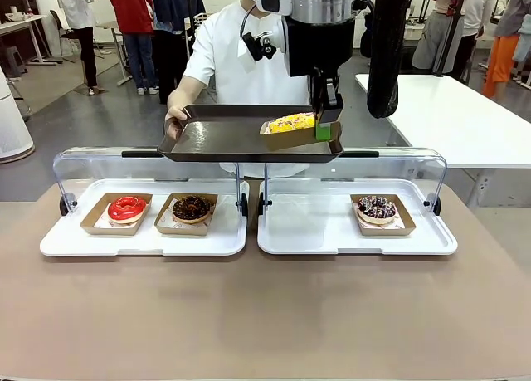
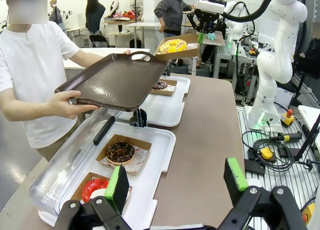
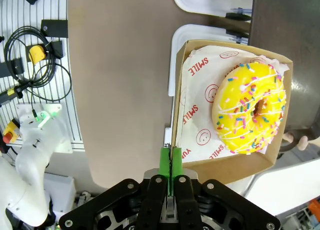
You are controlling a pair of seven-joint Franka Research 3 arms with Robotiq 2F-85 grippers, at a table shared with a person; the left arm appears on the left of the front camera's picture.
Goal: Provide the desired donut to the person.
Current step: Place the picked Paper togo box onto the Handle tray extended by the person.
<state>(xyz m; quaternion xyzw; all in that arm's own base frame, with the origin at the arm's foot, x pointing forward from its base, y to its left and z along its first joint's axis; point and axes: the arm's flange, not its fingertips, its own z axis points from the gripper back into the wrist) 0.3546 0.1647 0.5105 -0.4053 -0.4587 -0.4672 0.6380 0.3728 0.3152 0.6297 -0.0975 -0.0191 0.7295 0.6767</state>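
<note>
Right wrist view: right gripper (image 3: pixel 171 159) pinching side wall of brown cardboard tray (image 3: pixel 235 166); yellow sprinkled ring donut (image 3: pixel 250 108) inside, just beside the grip; white paper liner (image 3: pixel 197 115) printed "SMILE".

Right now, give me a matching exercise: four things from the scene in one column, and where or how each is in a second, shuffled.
1 yellow donut
2 red donut
3 brown tray
4 left gripper

A open
B held in the person's hand
C in the box pinched by the right gripper
D on the left white tray

Pairs: 1-C, 2-D, 3-B, 4-A
</note>
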